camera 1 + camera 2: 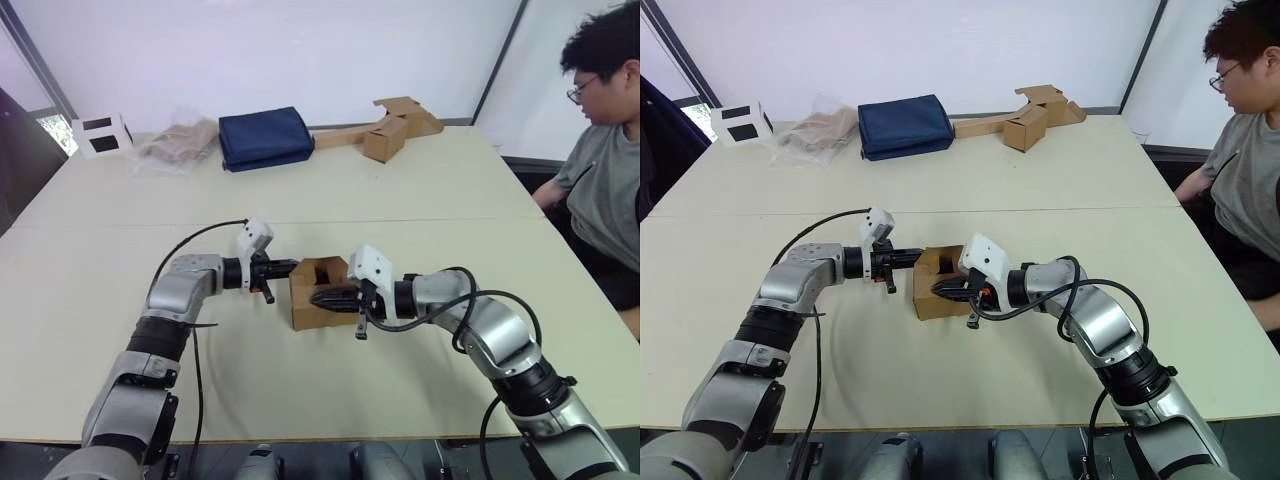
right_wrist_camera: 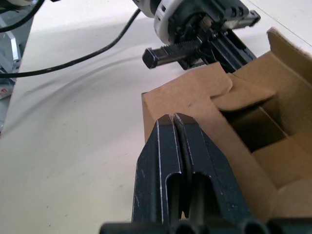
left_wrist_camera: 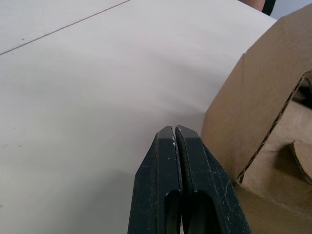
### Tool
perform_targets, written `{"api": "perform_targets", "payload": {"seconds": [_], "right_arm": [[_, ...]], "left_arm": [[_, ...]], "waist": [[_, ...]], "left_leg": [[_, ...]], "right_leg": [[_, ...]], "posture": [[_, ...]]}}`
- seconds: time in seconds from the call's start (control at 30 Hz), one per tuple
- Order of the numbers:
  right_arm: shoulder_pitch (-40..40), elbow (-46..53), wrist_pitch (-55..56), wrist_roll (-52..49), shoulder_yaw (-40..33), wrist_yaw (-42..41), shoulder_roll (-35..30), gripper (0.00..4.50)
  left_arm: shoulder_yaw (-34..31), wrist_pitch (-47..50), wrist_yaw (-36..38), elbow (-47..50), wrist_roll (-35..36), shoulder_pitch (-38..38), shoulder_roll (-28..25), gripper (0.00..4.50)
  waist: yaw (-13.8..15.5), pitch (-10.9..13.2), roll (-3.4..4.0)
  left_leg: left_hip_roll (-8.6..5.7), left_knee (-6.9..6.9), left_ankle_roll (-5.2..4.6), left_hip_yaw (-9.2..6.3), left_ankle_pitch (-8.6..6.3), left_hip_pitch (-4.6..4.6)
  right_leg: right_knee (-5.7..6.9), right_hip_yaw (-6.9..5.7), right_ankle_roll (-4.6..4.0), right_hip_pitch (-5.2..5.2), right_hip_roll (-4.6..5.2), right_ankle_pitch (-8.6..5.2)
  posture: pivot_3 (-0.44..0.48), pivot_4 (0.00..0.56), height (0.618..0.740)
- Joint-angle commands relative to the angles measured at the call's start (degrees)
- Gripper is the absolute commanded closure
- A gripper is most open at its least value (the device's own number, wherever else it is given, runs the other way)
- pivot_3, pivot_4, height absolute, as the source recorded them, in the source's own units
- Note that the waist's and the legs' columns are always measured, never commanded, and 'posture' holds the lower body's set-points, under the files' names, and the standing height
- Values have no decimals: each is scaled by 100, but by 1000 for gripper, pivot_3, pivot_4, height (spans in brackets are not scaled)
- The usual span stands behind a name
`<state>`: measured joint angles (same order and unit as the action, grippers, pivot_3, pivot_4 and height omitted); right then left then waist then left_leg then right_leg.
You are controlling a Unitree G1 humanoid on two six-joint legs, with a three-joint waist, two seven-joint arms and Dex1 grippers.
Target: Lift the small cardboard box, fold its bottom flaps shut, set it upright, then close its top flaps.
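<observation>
Small cardboard box [image 1: 318, 292] between our left claw [image 1: 283, 267] and right claw [image 1: 328, 297], both pinched together empty; light, stiff, crushable — we'd grip its walls.

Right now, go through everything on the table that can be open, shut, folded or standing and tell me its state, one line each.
Small plain brown cardboard box: on the table between both tools, upper flaps partly folded in, not closed.
Left tool: shut, empty, beside the box.
Right tool: shut, empty, at the box's edge.
Navy blue fabric bundle: folded flat.
Cardboard box joined to a long flat strip: lying at the far edge.
</observation>
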<state>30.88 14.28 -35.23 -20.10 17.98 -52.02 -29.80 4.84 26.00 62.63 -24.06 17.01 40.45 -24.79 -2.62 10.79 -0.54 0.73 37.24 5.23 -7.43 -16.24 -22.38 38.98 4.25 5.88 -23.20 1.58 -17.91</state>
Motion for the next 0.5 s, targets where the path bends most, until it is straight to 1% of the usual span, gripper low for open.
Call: {"api": "perform_targets", "payload": {"seconds": [0.03, 0.1, 0.2, 0.23, 0.27, 0.33, 0.4, 0.47, 0.5], "right_arm": [[0, 71, 150, 43, -28, 9, 98, 4500], [-10, 123, 105, -58, -139, 29, 159, 4500], [-24, 139, 113, -62, -191, 32, 171, 4500], [-36, 146, 121, -50, -195, 31, 166, 4500], [-39, 145, 129, -38, -198, 30, 165, 4500], [-51, 145, 135, -44, -221, 37, 179, 4500], [-52, 131, 148, -36, -225, 34, 191, 4500], [-26, 101, 143, -36, -233, 33, 206, 4500], [-16, 81, 149, -29, -234, 34, 211, 4500]], "left_arm": [[-411, 115, -32, 501, 170, -213, -434, 4460], [-652, 373, -4, 829, 346, -345, -755, 4460], [-854, 982, 243, 1734, 785, -648, -1252, 4460], [-886, 1166, 276, 1987, 922, -730, -1348, 4460], [-919, 1423, 331, 2353, 1141, -834, -1459, 4460], [-955, 2055, 533, 3398, 1773, -1215, -1751, 4460], [-886, 2356, 552, 4125, 2097, -1529, -1895, 4460], [-778, 2460, 349, 4390, 2168, -1625, -1851, 4460], [-702, 2464, 204, 4416, 2156, -1618, -1746, 4460]], "waist": [[-30, 0, 0], [-83, 0, 0], [-130, 0, 1], [-124, 0, 1], [-105, 0, 1], [-99, 0, 1], [-110, 0, 1], [-89, 0, 1], [-78, 0, 1]], "left_leg": [[0, 0, 0, 0, 0, 0], [3, -5, 0, -2, 0, 0], [4, -8, 0, -7, 0, 0], [3, -9, 0, -6, 0, 0], [3, -9, 0, -6, 0, 0], [0, -6, 1, -5, 0, 0], [0, -6, 0, -4, 0, 0], [1, -7, 0, -5, 0, 1], [2, -5, 1, -7, 0, 1]], "right_leg": [[0, 0, 0, -1, 0, 0], [3, 1, 0, -6, -3, 0], [4, 0, -1, -6, -3, 0], [2, 0, -1, -6, -2, 0], [1, 0, -1, -3, 0, 0], [-2, -1, 0, 2, 5, -1], [-3, 0, 0, 4, 6, -1], [-1, -1, 0, 3, 5, -1], [1, -3, -1, 3, 1, 0]], "posture": [[0, 150, 740], [0, 150, 740], [0, 150, 740], [0, 150, 740], [0, 150, 740], [0, 150, 740], [0, 150, 740], [0, 150, 740], [0, 150, 740]]}}
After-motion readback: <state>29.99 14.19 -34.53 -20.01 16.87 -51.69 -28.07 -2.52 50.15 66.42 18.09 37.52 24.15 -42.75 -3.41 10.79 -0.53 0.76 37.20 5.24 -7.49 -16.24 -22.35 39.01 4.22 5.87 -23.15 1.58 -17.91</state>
